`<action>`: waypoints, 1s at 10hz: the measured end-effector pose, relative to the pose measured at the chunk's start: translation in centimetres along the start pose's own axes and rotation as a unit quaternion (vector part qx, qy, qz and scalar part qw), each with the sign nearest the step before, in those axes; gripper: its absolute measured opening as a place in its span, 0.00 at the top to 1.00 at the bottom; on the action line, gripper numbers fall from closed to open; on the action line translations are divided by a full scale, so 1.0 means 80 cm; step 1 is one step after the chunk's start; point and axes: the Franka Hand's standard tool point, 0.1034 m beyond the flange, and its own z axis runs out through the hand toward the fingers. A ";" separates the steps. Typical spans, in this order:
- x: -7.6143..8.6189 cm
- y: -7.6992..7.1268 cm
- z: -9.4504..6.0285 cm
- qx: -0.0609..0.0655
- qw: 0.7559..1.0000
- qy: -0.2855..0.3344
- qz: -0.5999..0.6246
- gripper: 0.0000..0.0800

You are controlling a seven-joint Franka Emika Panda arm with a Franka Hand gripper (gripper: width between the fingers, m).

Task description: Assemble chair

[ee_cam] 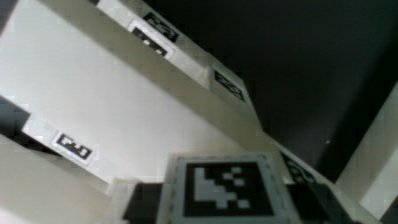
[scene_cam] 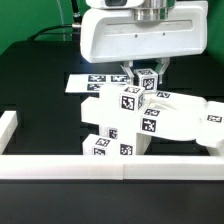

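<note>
1. At the centre of the exterior view, the matte-white, blocky plastic chair point(scene_cam: 128, 122) stands as a partly joined cluster of chunky pieces, each face carrying square black-and-white marker tags. It rests on the black table surface point(scene_cam: 35, 85), just behind the long low white border rail point(scene_cam: 110, 167) that runs across the lower part of the frame.
2. The arm's two-finger gripper point(scene_cam: 146, 75) hangs below the broad white wrist housing in the upper centre of the frame. Its jaws are clenched on a small white tagged block point(scene_cam: 147, 81) at the top of the cluster.
3. The thin flat marker board point(scene_cam: 85, 82) lies behind the chair, toward the upper left of centre, and is partly hidden by it.
4. Risk: the grip appears to bear on a narrow section. If the block is not seated square against its mating piece, a push could jam it or tilt it.
5. Risk: the cluster looks tall and unevenly stacked. A sideways load from the arm could shift or topple it toward the rail.
6. Risk: smooth plastic offers little friction, so the part could slip between the jaws.
7. Materials and shapes: all chair pieces are hard, smooth, mostly sharp-edged and rectangular, but the long piece on the right is curved with rounded edges.
8. In the wrist view, long white slabs point(ee_cam: 125, 110) with small tags cross the frame diagonally, and a large tag point(ee_cam: 222, 187) fills the lower centre. The fingertips are not distinguishable there.
</note>
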 end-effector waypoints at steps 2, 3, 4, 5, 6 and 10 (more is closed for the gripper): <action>0.000 0.000 0.000 0.000 1.000 0.000 0.000 0.66; 0.000 0.000 0.000 0.000 1.000 0.000 0.000 0.66; 0.000 0.000 0.000 0.000 1.000 0.000 0.000 0.66; 0.000 0.000 0.000 0.000 1.000 0.000 0.007 0.66; 0.000 0.000 0.000 0.000 1.000 0.000 0.020 0.66; 0.000 0.000 0.000 0.001 0.991 0.000 0.134 0.66</action>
